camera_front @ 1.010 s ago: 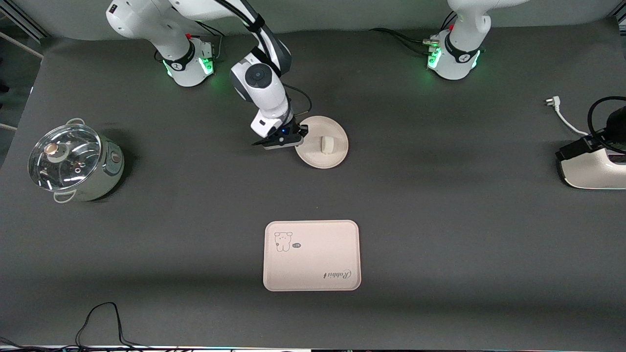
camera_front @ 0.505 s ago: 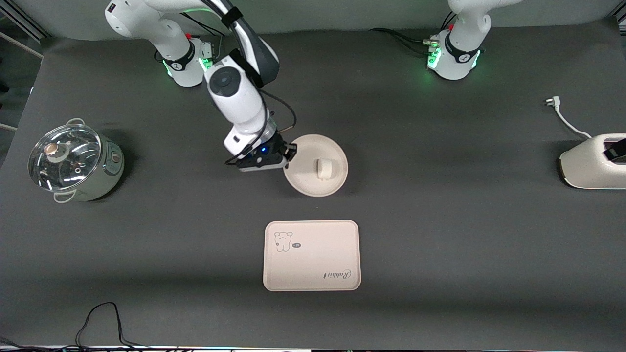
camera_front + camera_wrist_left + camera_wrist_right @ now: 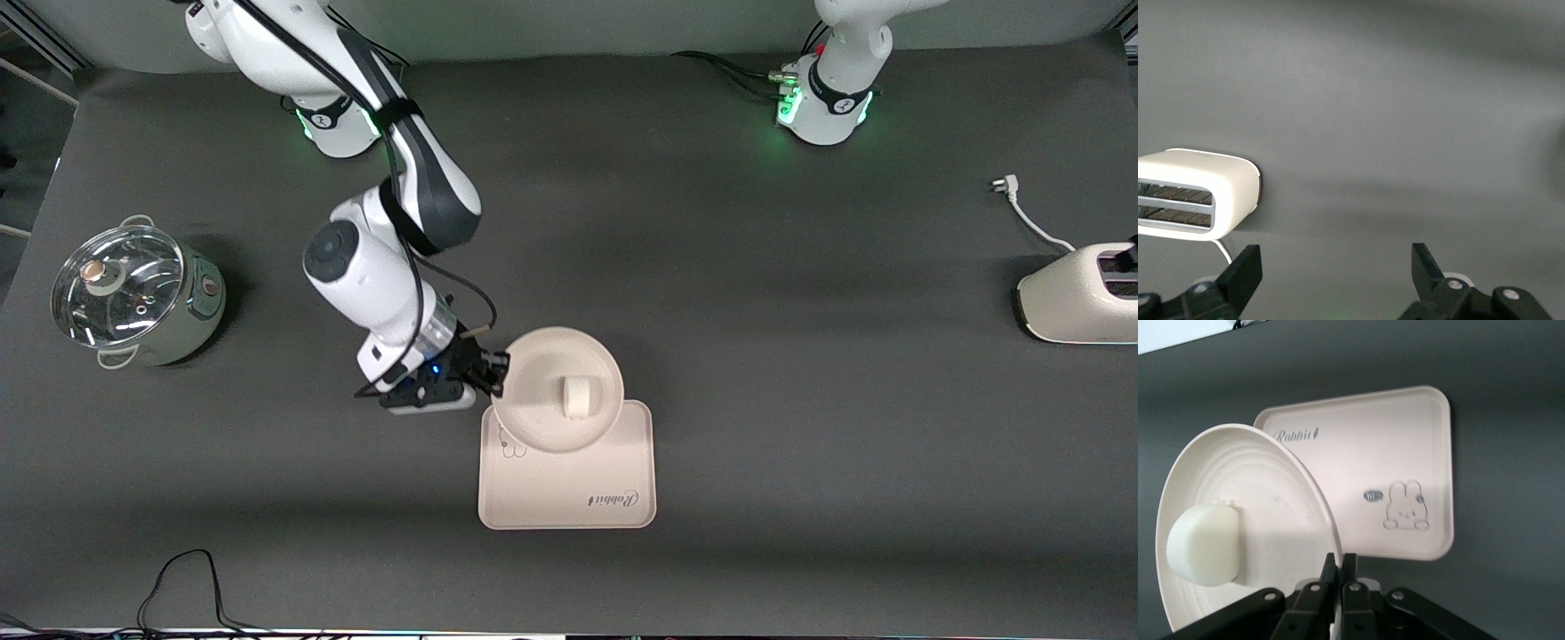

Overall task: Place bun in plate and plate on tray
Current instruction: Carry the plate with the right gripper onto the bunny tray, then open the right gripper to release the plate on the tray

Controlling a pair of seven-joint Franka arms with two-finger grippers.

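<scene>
The right gripper (image 3: 492,372), clamped on the rim of the plate (image 3: 542,413), holds it (the bun (image 3: 573,397) inside) in the air over the tray (image 3: 569,493), while the waiting left gripper (image 3: 1336,270), fingers spread and empty, hangs near the toaster (image 3: 1077,302).

Robot lab bench: dark mat-covered table (image 3: 800,356), two arm bases bolted along edge, loose cables (image 3: 191,587), kitchen props as test objects: toaster (image 3: 1076,307), glass-lidded pot (image 3: 133,293).
</scene>
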